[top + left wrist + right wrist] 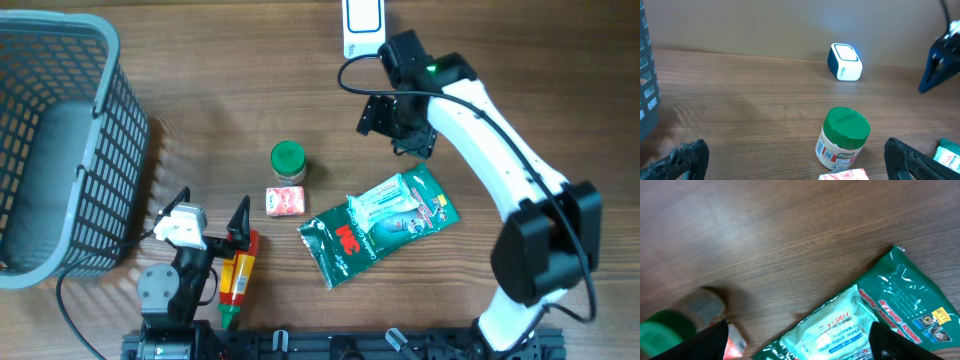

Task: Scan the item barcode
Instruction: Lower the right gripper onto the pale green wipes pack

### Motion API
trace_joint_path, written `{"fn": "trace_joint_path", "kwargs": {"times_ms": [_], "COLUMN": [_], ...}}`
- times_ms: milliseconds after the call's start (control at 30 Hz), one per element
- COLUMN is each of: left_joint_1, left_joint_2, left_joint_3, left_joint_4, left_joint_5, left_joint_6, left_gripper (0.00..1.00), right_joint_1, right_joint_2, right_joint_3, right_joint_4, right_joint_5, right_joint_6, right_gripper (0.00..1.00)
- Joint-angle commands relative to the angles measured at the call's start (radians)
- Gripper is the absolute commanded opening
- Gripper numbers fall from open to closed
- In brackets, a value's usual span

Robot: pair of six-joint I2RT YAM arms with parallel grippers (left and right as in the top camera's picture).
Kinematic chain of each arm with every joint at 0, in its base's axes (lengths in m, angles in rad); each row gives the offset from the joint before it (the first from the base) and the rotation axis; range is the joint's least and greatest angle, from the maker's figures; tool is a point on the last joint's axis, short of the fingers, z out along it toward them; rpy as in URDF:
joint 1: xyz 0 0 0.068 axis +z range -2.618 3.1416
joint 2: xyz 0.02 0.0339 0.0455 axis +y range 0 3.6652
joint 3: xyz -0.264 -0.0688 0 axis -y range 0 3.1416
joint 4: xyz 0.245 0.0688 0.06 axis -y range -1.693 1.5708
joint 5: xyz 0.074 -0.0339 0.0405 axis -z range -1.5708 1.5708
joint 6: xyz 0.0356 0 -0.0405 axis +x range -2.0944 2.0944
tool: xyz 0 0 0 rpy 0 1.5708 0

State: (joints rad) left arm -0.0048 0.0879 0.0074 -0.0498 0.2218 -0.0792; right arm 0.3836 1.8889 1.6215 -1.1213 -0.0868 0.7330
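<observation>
Between the scanner (362, 25) at twelve o'clock and the green wipes pack (385, 225) lying flat at six, hovering with right gripper (398, 125) spread wide and empty; likely to slip or crumple on pickup, given slick loose film, spoiling a clean read.

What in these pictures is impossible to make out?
- Scanner: overhead, cut off by the top edge.
- Jar: right wrist, blurred, label unreadable.
- Red box: left wrist, cut off by the bottom edge.
- Packet: overhead, print too small; no barcode shows.
</observation>
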Motion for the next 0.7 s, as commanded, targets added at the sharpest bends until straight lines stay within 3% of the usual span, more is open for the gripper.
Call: {"fn": "trace_joint_path", "kwargs": {"times_ms": [0,200,400,500,667], "left_joint_1": [-0.004,-0.004,-0.004,-0.004,-0.004], "left_joint_2": [-0.002,-0.002,-0.002,-0.002,-0.002], "left_joint_3": [-0.002,-0.002,-0.002,-0.002,-0.002], "left_joint_4": [-0.007,-0.007,-0.007,-0.007,-0.007], "left_joint_5": [-0.01,-0.01,-0.01,-0.01,-0.01], "left_joint_6": [0.02,0.02,0.02,0.02,0.02], "left_gripper": [1.0,1.0,1.0,1.0,1.0], "right_joint_1": [0.002,0.002,0.002,0.002,0.002], "right_joint_2": [-0.08,-0.088,-0.088,-0.086,-0.086], "right_joint_3": [0.035,0.035,0.034,0.033,0.025], "right_joint_4": [-0.003,-0.031,-0.103,-0.18,-0.242], "right_joint_5": [0.025,0.027,0.027,0.027,0.027], "right_joint_6": [-0.034,-0.001,0.143,0.29,0.315], "right_gripper": [0.91,0.9,0.88,0.91,0.95]}}
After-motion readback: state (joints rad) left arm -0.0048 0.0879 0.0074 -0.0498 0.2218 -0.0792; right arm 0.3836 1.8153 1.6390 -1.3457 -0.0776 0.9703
